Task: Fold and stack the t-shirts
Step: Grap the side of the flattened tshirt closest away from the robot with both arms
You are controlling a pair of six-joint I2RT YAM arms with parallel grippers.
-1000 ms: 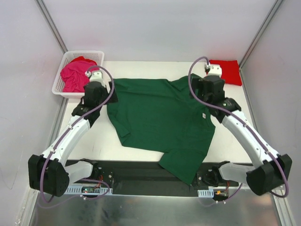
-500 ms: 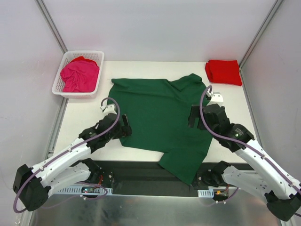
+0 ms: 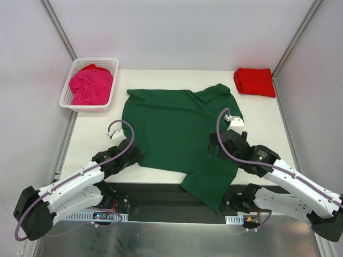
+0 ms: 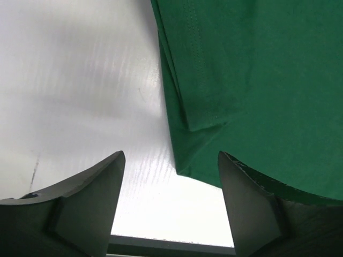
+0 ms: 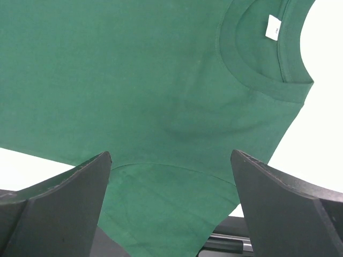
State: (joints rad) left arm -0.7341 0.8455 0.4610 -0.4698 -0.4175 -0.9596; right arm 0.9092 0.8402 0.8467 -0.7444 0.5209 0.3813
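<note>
White arm links (image 3: 75, 184), black joints (image 3: 35, 211), looping purple cables (image 3: 132, 138); dark wedge-shaped gripper fingers (image 4: 80, 203)

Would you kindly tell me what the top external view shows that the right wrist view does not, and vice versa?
Only the top external view shows the pink t-shirt in the white basket, the folded red t-shirt at the far right corner of the table, and the left arm. Only the right wrist view shows the white label inside the collar. Both show the green t-shirt spread on the table, with the right tool open above it.
</note>
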